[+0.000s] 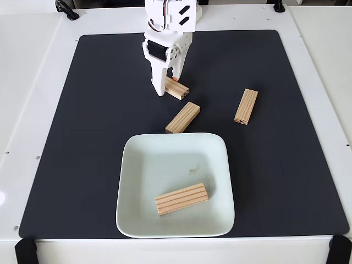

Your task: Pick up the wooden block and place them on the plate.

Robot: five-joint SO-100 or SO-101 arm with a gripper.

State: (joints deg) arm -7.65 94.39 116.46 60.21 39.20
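Plate (175,223): nearest you in the fixed view, on the black mat (82,165), pale square dish with a faint smudge at centre.
Block on plate (182,199): lies in the dish's near half, long axis running left to right with a slight upward tilt at the right.
Middle block (182,117): on the mat just beyond the plate's far rim, angled diagonally.
Right block (246,106): well apart to the right, nearly upright in the picture.
Target block (177,89): farthest of the four, directly under the tool, long axis slanting down to the right.
Gripper (168,87): comes straight down from the far edge; you see white fingers straddling the block's left end, probably not yet closed, though the view is poor.
Arm pose: wrist vertical, fingertips at mat level.
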